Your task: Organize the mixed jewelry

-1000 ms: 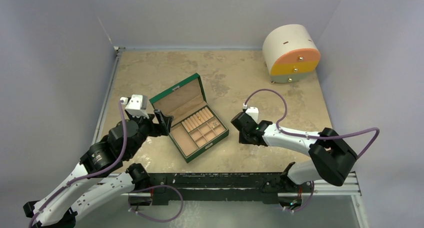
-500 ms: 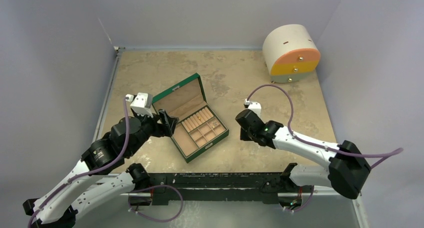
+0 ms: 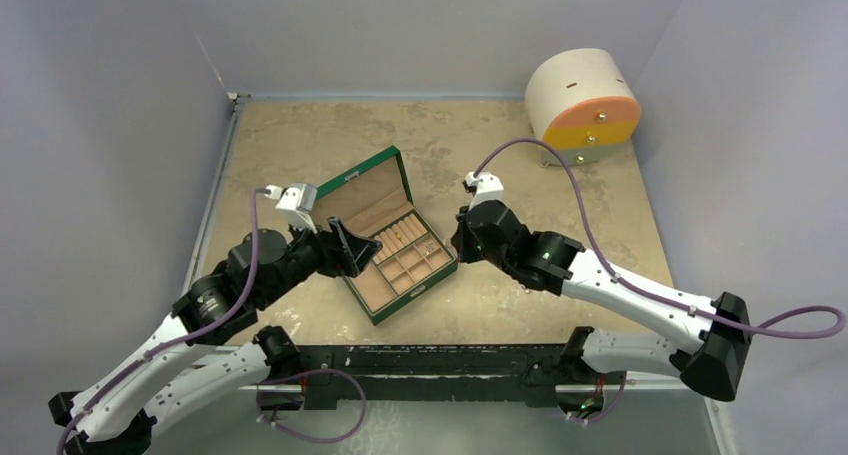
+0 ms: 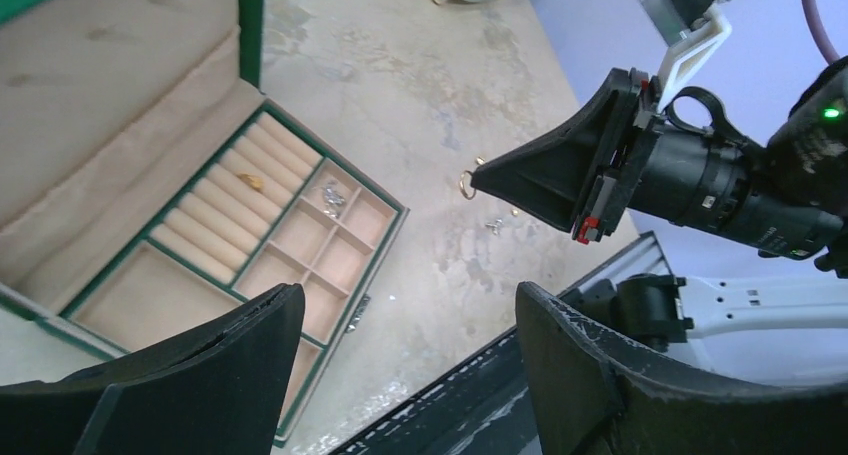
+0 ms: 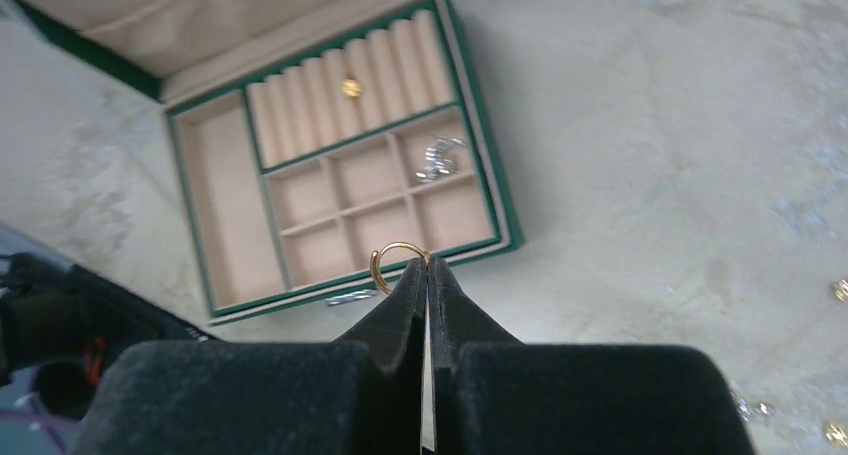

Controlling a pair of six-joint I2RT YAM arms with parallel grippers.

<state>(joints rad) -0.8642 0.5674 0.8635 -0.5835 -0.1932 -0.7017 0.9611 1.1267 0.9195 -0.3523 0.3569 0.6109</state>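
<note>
The right gripper [image 5: 428, 267] is pinching a ring [image 5: 392, 259] between jaws pressed tightly together, the gold loop sticking out past the tips. A second ago this gripper was hanging well to the right of the box [image 3: 402, 303]; the arm is now reaching leftward with its elbow stretched far out to the right, and the tips are sitting just beside the box's right edge. In the right wrist view the ring is lying over the box's near rim, though how high above it is hard to judge. The left gripper [image 4: 404, 310] is also pushing further in than before, its jaws standing wide apart with nothing between them, over the box's left side. The box is lying open where it was, and the cabinet [image 3: 584, 107] is likewise keeping its place at the far right. Inside the box a gold piece [image 5: 351, 87] is resting among the ring rolls and silver pieces [image 5: 441, 159] are sitting in a square compartment. A few loose pieces [image 4: 493, 225] are lying on the table [image 3: 300, 135], right of the box.
</note>
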